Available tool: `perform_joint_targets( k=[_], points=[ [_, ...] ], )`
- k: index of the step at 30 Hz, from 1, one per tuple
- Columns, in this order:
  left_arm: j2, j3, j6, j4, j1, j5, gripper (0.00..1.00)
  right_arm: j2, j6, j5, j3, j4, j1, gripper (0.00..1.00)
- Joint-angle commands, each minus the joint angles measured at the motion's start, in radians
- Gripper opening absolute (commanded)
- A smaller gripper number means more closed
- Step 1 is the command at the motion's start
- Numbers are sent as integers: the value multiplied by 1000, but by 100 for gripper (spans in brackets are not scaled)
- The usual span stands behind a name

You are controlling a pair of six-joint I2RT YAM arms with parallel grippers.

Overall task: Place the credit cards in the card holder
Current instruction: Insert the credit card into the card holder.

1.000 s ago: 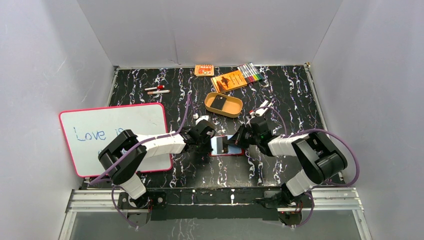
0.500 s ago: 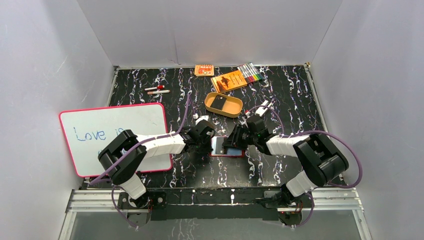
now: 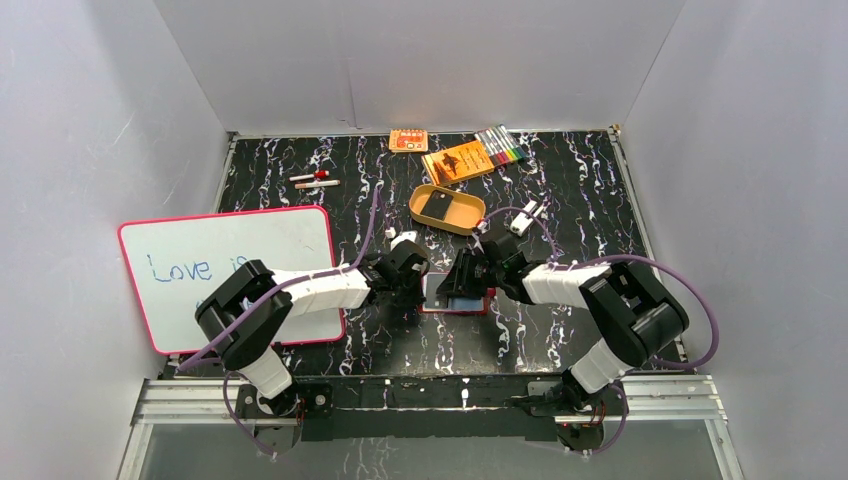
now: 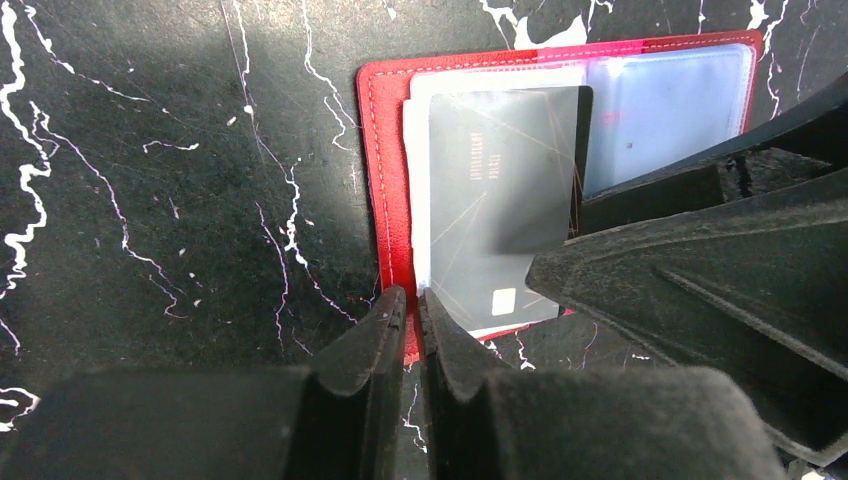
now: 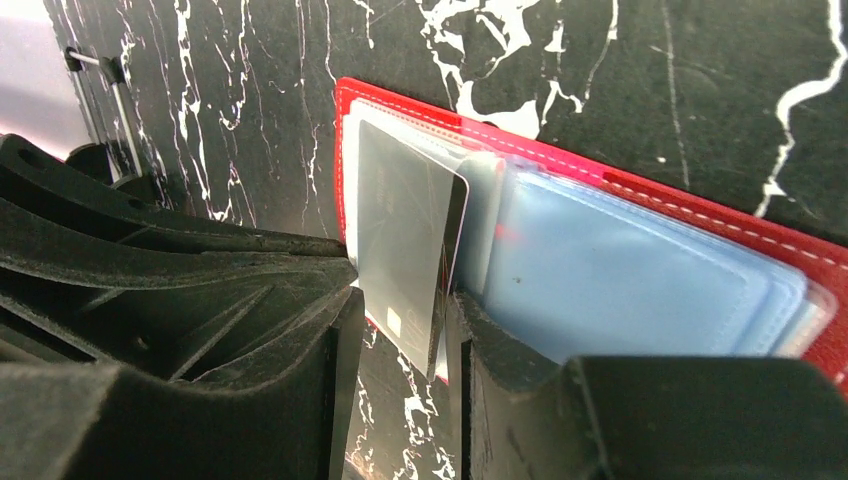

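Note:
The red card holder [image 3: 455,309] lies open on the black marbled table, bluish clear sleeves up; it also shows in the left wrist view [image 4: 385,180] and the right wrist view [image 5: 700,215]. My left gripper [image 4: 410,302] is shut on its near left edge, seen from above too [image 3: 420,291]. A dark credit card [image 4: 500,190] lies partly in the left sleeve. My right gripper [image 5: 403,305] is open, jaws either side of the card's [image 5: 400,220] outer end; it sits over the holder [image 3: 463,284]. Another dark card [image 3: 436,206] lies in the tan tray.
The tan oval tray [image 3: 465,221] stands just behind the holder. Orange packets [image 3: 460,161] and coloured markers [image 3: 500,148] lie at the back, two pens [image 3: 315,180] at back left. A pink-framed whiteboard [image 3: 230,265] lies at the left. A small white object [image 3: 525,217] lies right of the tray.
My right gripper has moved left over the card holder, towards the left gripper, bringing the card further over the left sleeve. The left gripper has stayed put on the holder's edge.

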Motion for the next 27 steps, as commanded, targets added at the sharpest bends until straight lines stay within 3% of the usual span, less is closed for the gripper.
perform_joint_targets(
  k=[1, 10, 17, 24, 27],
  points=[
    [-10, -35, 5, -39, 1, 10, 9, 32, -30, 14, 54, -31, 31, 44],
    [-25, -37, 9, -46, 2, 3, 9, 28, -96, 69, 110, -109, 70, 48],
    [-68, -26, 13, -84, 1, -38, 9, -76, -117, 153, 147, -251, 69, 60],
    [-113, -11, 18, -117, 2, -56, 10, -205, -146, 234, 188, -414, 70, 64],
    [-150, 16, 28, -143, 1, -37, 15, -276, -172, 309, 242, -473, 55, 65]
  ],
)
